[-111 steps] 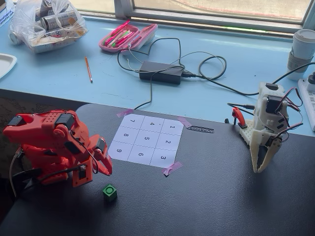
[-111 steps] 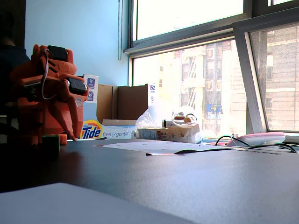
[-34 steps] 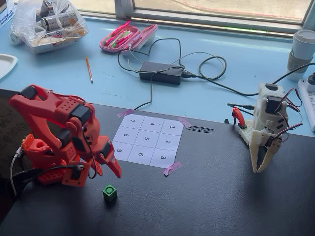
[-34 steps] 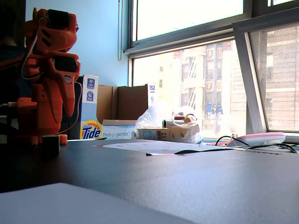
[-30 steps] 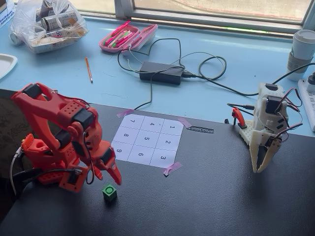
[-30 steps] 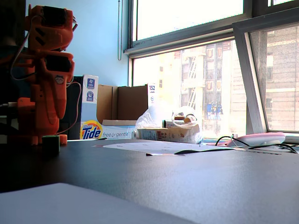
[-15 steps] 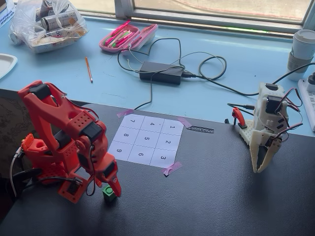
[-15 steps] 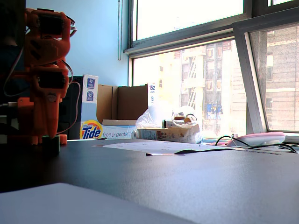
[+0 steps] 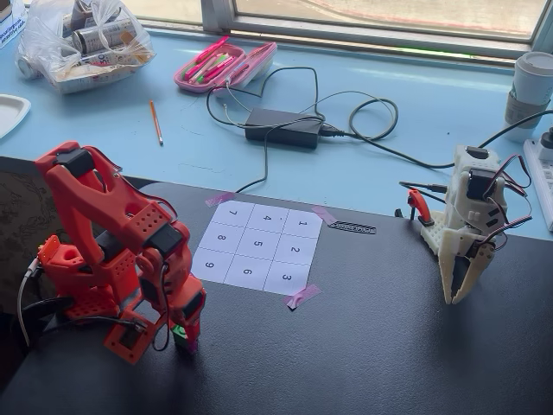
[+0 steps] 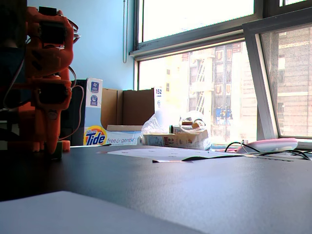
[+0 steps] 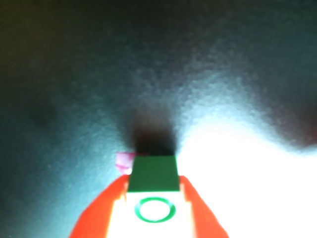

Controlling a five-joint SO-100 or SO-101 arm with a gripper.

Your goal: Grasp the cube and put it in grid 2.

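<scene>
The green cube (image 11: 153, 178) sits between my orange gripper's (image 11: 153, 198) two fingers in the wrist view; its ring-marked top face looks washed out white. In a fixed view the gripper (image 9: 184, 333) is low at the dark table's front left, shut on the cube (image 9: 180, 332), well left of and in front of the numbered sheet. Grid 2 (image 9: 295, 251) is the middle cell of the sheet's right column, bare. In the low fixed view the arm (image 10: 46, 83) stands at the left and the cube is not discernible.
A white second arm (image 9: 467, 233) stands at the table's right. Pink tape (image 9: 301, 296) holds the sheet's corners. A black label (image 9: 352, 228) lies right of cell 1. Behind the table are a power brick with cables (image 9: 282, 127), a pink pencil case (image 9: 225, 66) and a bag (image 9: 82, 43).
</scene>
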